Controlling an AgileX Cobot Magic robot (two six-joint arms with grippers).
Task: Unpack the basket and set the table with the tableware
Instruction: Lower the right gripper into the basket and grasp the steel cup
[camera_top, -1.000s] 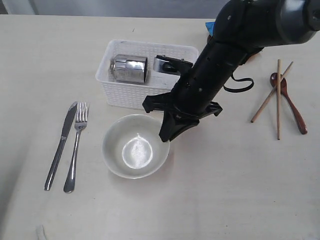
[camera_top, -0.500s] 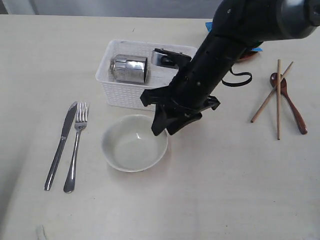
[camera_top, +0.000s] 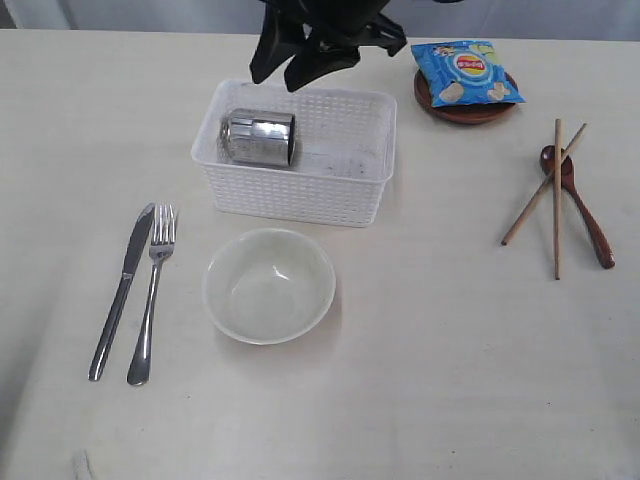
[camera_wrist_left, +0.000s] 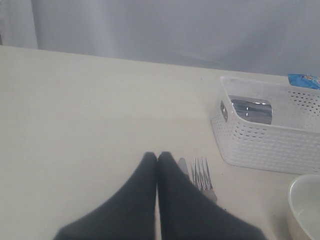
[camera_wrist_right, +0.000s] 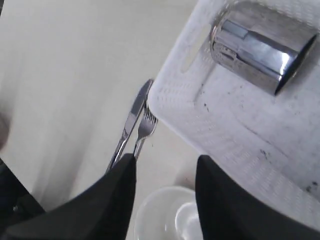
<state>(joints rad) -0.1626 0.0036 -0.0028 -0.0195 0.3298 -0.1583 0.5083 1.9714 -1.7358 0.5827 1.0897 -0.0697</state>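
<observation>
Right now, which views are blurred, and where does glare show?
Exterior view: sharp and evenly lit, with bright glare patches on the steel cup and a soft sheen in the bowl. Right wrist view: blurred throughout, the basket lattice is washed out, and the cup has a blown-out streak. Left wrist view: slightly soft; the left gripper, jaws together, is a featureless dark shape.
</observation>
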